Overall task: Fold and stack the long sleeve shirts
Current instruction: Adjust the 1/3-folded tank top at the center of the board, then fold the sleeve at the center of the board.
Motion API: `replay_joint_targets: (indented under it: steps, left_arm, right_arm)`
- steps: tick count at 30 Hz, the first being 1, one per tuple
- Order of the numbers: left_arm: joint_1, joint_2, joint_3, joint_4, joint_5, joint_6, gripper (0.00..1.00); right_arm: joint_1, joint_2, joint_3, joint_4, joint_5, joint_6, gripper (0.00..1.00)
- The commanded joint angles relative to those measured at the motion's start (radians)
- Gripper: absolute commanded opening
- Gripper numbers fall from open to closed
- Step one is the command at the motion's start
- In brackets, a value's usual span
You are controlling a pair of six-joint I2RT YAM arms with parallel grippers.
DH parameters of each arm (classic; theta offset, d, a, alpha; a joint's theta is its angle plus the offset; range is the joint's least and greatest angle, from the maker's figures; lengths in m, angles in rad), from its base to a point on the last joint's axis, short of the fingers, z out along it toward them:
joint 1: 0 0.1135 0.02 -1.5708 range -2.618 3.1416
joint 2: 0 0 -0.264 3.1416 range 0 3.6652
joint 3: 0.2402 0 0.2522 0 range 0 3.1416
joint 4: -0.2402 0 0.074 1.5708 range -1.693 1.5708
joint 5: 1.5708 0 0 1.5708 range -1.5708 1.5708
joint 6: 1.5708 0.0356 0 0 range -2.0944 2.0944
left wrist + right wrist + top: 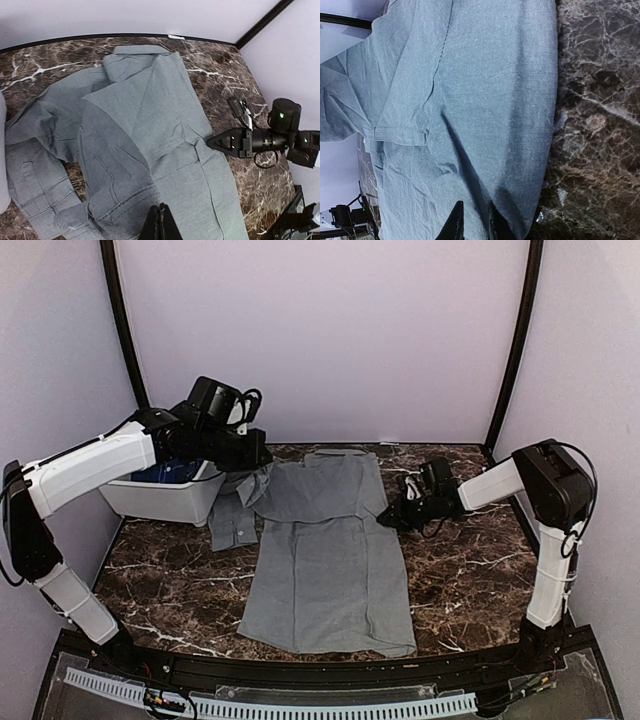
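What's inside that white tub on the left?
The white tub holds something dark blue, probably cloth. The left arm reaches across above it and covers most of the inside, so the rest cannot be seen.

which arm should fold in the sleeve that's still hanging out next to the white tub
Left, probably. The left gripper hangs right by the loose sleeve of the grey shirt, while the right gripper sits across the shirt at its opposite edge.

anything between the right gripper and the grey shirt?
Nothing visible. The right gripper is already at the right edge of the grey shirt, its fingertips over the cloth in the right wrist view. Only bare table lies beside it. The white tub is far over on the left.
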Motion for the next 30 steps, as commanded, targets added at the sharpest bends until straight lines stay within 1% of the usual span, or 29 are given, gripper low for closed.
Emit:
replay_joint_targets:
  steps: [1, 6, 13, 17, 23, 30]
  left_arm:
    - [-0.053, 0.027, 0.050, 0.047, 0.108, 0.050, 0.00]
    - [-0.144, 0.087, 0.074, 0.074, 0.199, 0.069, 0.00]
    - [-0.246, 0.225, 0.109, 0.113, 0.265, 0.045, 0.00]
    - [-0.292, 0.304, 0.155, 0.123, 0.290, 0.039, 0.00]
    - [-0.338, 0.393, 0.205, 0.104, 0.317, 0.044, 0.00]
    - [-0.391, 0.447, 0.267, 0.043, 0.364, 0.061, 0.00]
  right_arm:
    - [0.006, 0.001, -0.013, 0.025, 0.046, -0.019, 0.15]
    - [0.007, -0.082, -0.012, -0.017, 0.086, -0.033, 0.15]
    - [0.013, -0.256, -0.032, -0.132, 0.230, -0.059, 0.17]
    - [0.022, -0.349, -0.073, -0.166, 0.276, -0.059, 0.17]
    - [0.035, -0.446, -0.132, -0.212, 0.316, -0.060, 0.18]
    - [0.041, -0.513, -0.174, -0.259, 0.348, -0.067, 0.19]
